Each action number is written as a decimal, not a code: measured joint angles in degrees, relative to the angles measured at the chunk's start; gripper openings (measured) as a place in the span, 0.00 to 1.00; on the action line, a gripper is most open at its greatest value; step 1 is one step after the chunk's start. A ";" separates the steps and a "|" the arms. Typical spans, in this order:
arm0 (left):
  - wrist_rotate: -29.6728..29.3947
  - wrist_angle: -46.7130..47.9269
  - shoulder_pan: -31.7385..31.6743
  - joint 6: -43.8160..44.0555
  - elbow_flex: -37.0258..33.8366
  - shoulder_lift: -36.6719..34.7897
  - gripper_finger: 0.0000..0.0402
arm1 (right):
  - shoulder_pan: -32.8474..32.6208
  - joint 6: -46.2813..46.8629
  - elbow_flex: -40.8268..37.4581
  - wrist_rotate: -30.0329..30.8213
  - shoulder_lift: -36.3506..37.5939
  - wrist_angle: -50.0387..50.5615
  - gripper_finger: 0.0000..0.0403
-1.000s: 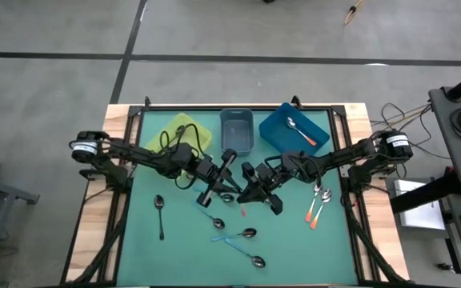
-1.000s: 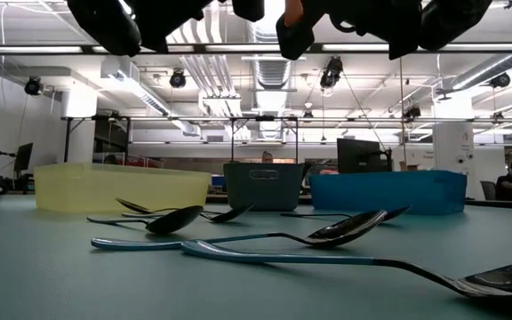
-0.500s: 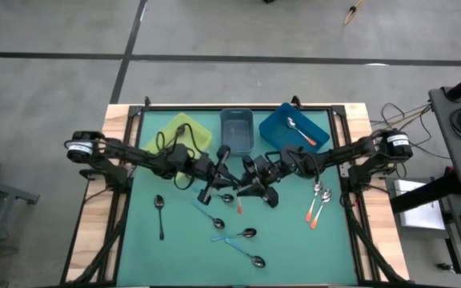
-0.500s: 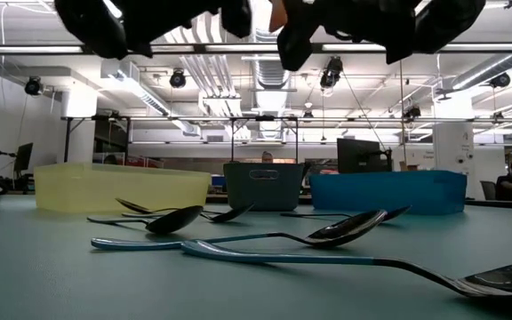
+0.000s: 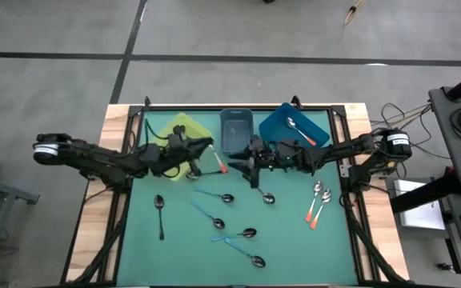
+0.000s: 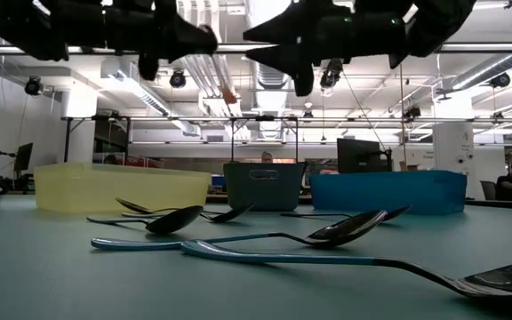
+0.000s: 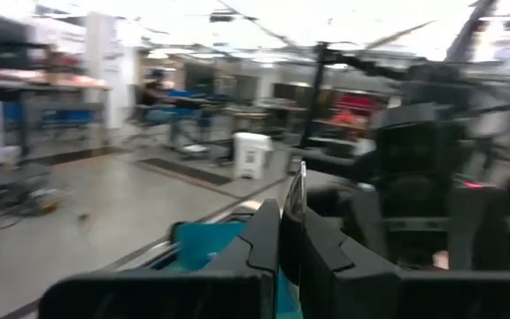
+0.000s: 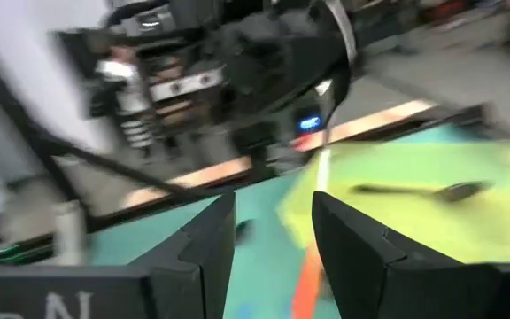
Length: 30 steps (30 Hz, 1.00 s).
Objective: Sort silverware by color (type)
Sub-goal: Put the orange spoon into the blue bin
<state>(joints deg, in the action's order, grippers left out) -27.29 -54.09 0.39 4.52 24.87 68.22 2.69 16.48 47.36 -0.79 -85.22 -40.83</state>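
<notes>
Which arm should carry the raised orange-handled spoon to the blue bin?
Right, probably. The blue bin sits on its side, and the right gripper is open just short of the orange-handled spoon. The left gripper, holding that spoon, is beside the yellow bin.

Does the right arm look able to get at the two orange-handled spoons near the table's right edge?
Probably yes. The two orange-handled spoons lie uncovered on the right arm's own side. Its tool, open, hangs by the grey-blue bin, so it would only need to pull back.
</notes>
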 joint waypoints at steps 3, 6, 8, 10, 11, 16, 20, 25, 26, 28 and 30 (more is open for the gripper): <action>-3.30 -0.14 0.06 1.08 -0.75 -0.51 0.00 | -1.81 -5.63 2.98 8.62 -0.84 4.91 0.34; -5.74 0.09 0.06 1.55 -0.51 0.24 0.00 | -3.63 -10.54 7.09 16.04 -2.23 11.16 0.33; -6.73 0.18 0.06 1.54 0.32 1.34 0.00 | -4.55 -12.97 10.32 20.02 -3.62 14.82 0.33; -6.78 0.13 0.06 0.85 1.42 2.59 0.00 | -5.19 -14.72 13.36 23.53 -5.03 19.14 0.34; -6.78 0.09 0.06 0.57 1.96 3.31 0.00 | -5.35 -15.01 14.88 24.93 -6.04 21.25 0.34; -6.75 0.18 0.06 -0.69 4.00 6.39 0.00 | -5.43 -13.49 21.14 31.43 -10.03 28.61 0.36; -6.93 0.17 0.05 -0.91 4.60 7.69 0.00 | -5.43 -11.30 23.67 37.29 -11.93 31.43 0.36; -6.71 0.13 0.06 -0.17 5.08 8.34 0.00 | -5.33 -11.02 24.71 38.19 -13.27 31.57 0.34; -6.71 0.18 0.06 0.19 5.16 8.42 0.00 | -5.30 -11.02 24.75 38.13 -13.37 31.55 0.33; -6.75 0.11 0.03 0.48 5.44 8.58 0.00 | -5.17 -11.10 24.99 38.27 -13.68 31.46 0.31; -6.80 0.18 0.03 0.48 5.45 8.58 0.00 | -5.17 -11.11 25.18 38.28 -13.96 31.48 0.28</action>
<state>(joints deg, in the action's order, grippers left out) -34.09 -53.91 0.43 5.00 30.33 76.79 -2.48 5.37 72.54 37.49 -99.18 -9.35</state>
